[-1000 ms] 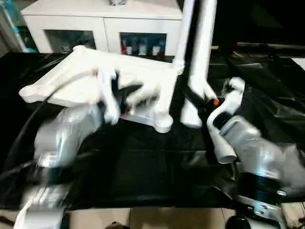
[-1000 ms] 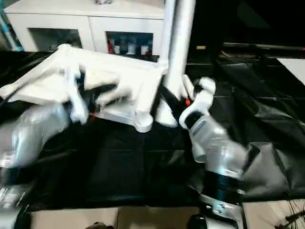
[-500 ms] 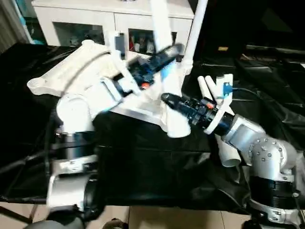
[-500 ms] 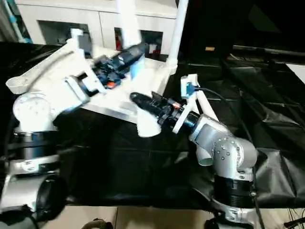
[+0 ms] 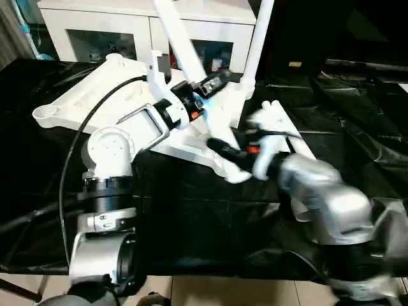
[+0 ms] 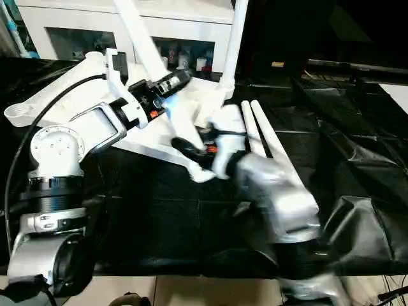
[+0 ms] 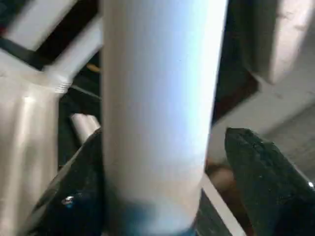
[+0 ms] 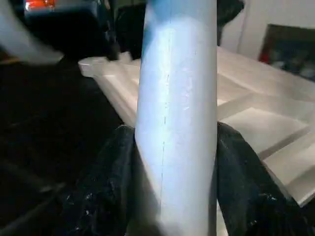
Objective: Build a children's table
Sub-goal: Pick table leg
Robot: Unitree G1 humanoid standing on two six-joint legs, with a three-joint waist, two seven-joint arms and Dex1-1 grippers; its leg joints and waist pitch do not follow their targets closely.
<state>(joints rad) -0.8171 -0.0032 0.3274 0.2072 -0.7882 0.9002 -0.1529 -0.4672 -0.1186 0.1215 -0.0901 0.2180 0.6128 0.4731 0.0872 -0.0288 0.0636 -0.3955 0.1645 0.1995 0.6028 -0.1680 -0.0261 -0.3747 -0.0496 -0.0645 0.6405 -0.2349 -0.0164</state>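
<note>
Left eye view: one large white ribbed plastic table top (image 5: 76, 105) lies underside up on a black cloth (image 5: 191, 217), left of centre, below one white glass-door cabinet (image 5: 95, 32). Four white tapered tube legs can be counted. One upright leg (image 5: 258, 38) stands in the top's far corner socket at upper centre. Two loose legs (image 6: 248, 127) (image 6: 268, 131) lie side by side on the cloth, right of centre. One slanted leg (image 5: 175, 35) leans toward the upper left. The left gripper (image 5: 217, 81) brackets the slanted leg, with one finger (image 7: 256, 177) apart from it, so it is unclenched. The right gripper (image 8: 177, 147) grasps the slanted leg, both fingers (image 8: 118, 167) against it.
</note>
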